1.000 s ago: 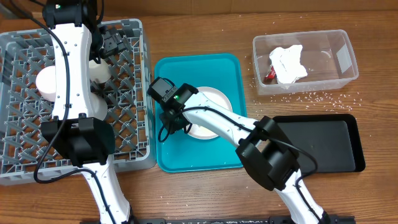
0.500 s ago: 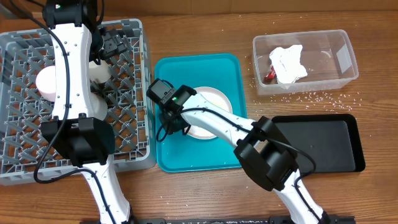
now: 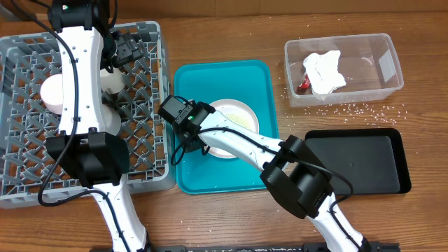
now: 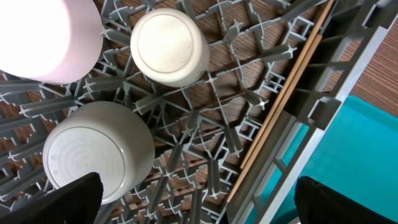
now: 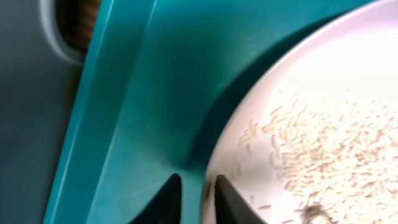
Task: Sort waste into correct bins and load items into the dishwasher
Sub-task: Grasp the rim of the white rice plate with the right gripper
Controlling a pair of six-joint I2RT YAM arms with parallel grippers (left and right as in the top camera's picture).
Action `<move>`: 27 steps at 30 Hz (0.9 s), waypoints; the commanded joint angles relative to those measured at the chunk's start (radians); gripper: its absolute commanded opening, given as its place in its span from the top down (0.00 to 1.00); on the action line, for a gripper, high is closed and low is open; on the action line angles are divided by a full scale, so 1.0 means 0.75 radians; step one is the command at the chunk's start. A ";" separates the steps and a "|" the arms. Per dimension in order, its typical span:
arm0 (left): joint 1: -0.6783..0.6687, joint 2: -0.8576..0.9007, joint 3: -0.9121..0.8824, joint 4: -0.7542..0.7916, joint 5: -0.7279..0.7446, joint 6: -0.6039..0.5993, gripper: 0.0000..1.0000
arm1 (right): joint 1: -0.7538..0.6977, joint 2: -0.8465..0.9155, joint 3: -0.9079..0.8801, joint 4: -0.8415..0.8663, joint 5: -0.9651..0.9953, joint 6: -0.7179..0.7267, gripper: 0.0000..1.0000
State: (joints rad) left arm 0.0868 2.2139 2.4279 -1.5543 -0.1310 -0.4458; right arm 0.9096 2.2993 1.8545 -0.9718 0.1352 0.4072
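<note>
A white plate with rice grains lies on the teal tray. My right gripper is at the plate's left rim. In the right wrist view its fingers straddle the rim, nearly closed on it, and the plate casts a shadow on the tray. My left gripper hangs wide open and empty over the grey dish rack. In the rack are an upturned white cup, an upturned bowl and another white dish.
The clear tub at the back right holds the crumpled napkin and the red wrapper. Loose grains lie on the table in front of it. The black tray is at the right. Chopsticks lie along the rack's edge.
My right gripper has closed further at the plate's rim. The left arm has not moved.
</note>
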 commanded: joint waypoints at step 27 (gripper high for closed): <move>-0.003 -0.022 0.012 -0.006 0.012 -0.005 0.00 | -0.001 0.006 0.105 -0.012 0.123 0.026 0.96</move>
State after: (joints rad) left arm 0.0868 2.2143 2.4279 -1.5566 -0.1310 -0.4458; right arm 0.9104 2.2993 1.8931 -0.9840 0.2153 0.4221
